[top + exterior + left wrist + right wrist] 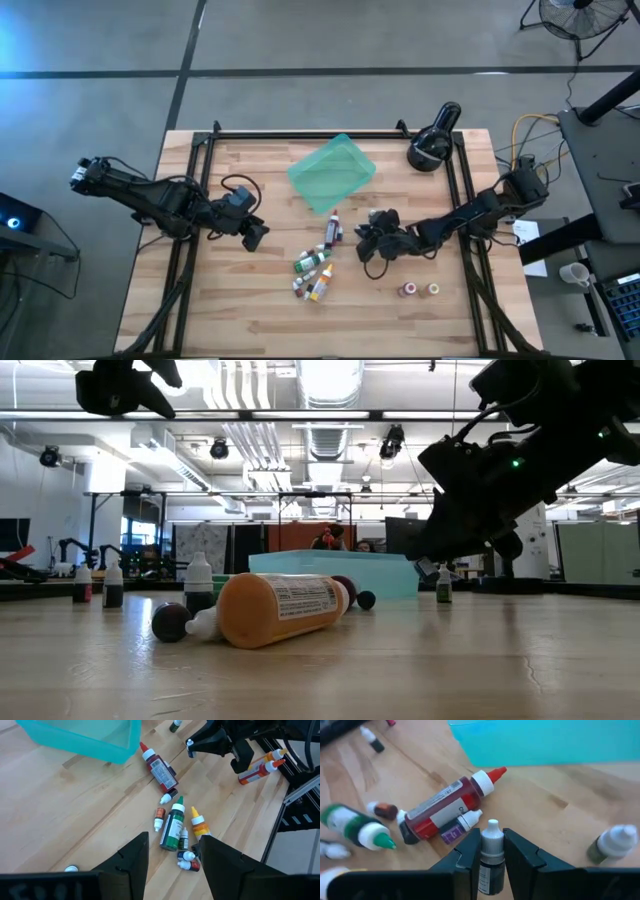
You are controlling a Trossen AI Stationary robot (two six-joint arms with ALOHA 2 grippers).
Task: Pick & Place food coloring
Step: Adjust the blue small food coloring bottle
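Observation:
The food coloring bottles lie on their sides in a loose cluster (315,270) near the table's middle, among them a red one (445,805), a green one (172,827) and an orange one (275,610). Two more stand apart (420,289) toward the right. My right gripper (492,852) is right of the cluster, near the teal tray (332,172), shut on one small dark bottle with a white cap. My left gripper (172,865) hovers open left of the cluster, touching nothing. My right gripper pinches a small dark bottle by its body just below the white cap (492,832), one finger (469,855) on each side. The cap sticks out past the fingertips. In the low view the gripper (425,560) hangs above the tabletop, so the bottle looks lifted clear.
A black round lamp-like device (433,148) sits at the far right corner. The teal tray rests on the far middle of the table. A grey-capped bottle (615,842) stands near the right gripper. Bare wood shows along the near edge (320,335).

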